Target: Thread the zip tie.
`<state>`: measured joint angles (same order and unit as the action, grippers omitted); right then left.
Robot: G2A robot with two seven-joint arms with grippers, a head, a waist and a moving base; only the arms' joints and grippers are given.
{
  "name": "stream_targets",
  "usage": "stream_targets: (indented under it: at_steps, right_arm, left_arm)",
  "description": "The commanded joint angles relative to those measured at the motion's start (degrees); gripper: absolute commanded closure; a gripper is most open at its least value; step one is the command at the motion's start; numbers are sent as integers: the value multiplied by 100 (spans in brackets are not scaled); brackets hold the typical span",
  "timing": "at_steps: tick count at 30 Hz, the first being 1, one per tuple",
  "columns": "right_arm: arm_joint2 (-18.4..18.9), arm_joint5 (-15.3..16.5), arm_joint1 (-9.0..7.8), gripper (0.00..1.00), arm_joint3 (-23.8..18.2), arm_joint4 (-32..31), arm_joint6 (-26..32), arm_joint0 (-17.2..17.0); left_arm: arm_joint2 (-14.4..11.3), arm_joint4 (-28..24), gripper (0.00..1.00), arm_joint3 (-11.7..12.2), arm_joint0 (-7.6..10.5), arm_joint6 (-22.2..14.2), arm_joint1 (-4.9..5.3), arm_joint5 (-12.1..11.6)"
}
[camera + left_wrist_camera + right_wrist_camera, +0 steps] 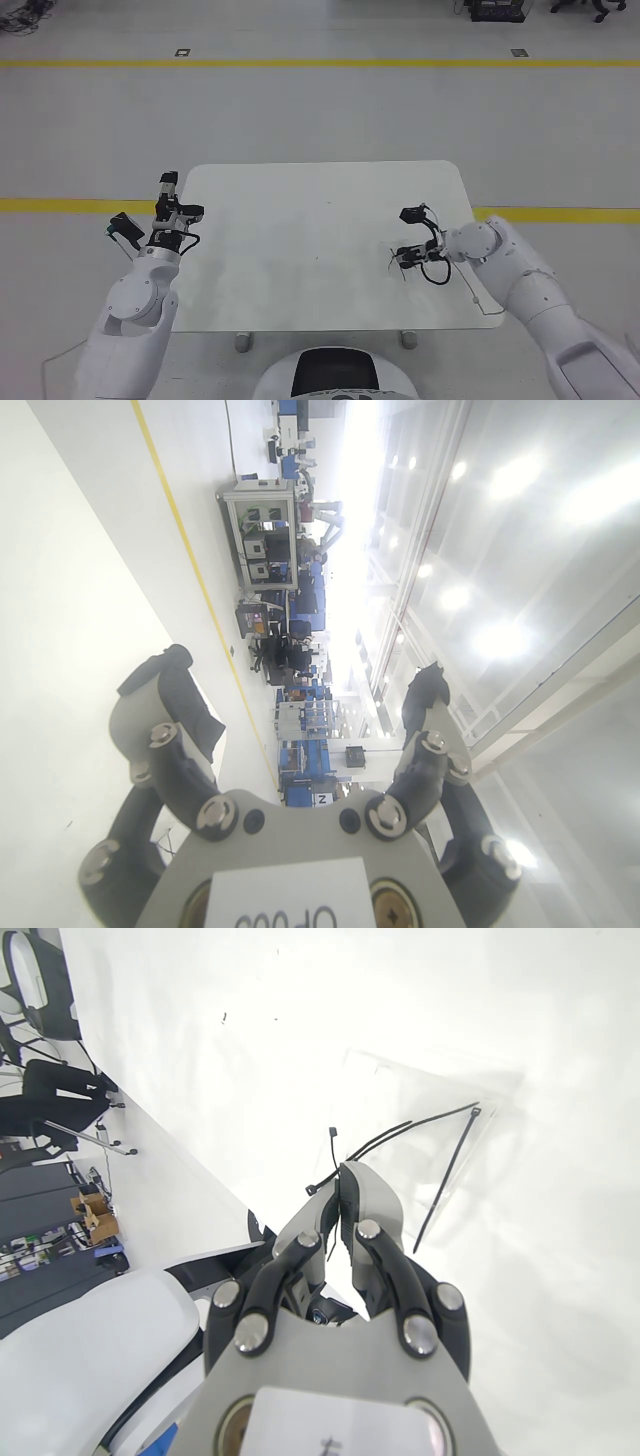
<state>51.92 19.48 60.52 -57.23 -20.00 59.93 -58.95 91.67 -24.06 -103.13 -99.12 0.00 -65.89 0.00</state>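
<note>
My right gripper [341, 1178] is shut on two thin black zip ties [380, 1135]. Their heads stick out to one side of the fingertips and their tails to the other, just above the white table [300, 250]. In the top view the right gripper [402, 258] holds them over the table's right part. A third zip tie [450, 1168] lies loose on a clear plastic tray [480, 1093] just beyond the fingertips. My left gripper [300, 667] is open with nothing between its fingers. In the top view the left gripper [170, 200] is at the table's left edge.
The tabletop between the two arms is bare white. A yellow floor line [320, 63] runs behind the table. Racks and office chairs [280, 650] stand far off in the room.
</note>
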Motion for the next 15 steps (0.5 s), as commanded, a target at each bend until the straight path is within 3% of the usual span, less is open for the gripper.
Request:
stream_targets:
  at_steps: [1,9,15]
  right_arm:
    - [-47,0,7,100,47,27,-11,38]
    - [-228,0,29,100,238,121,-25,202]
    - [-239,0,-15,100,131,213,-63,229]
  left_arm:
    - [0,0,0,0,0,0,0,0]
    - [0,0,0,0,0,0,0,0]
    - [0,0,0,0,0,0,0,0]
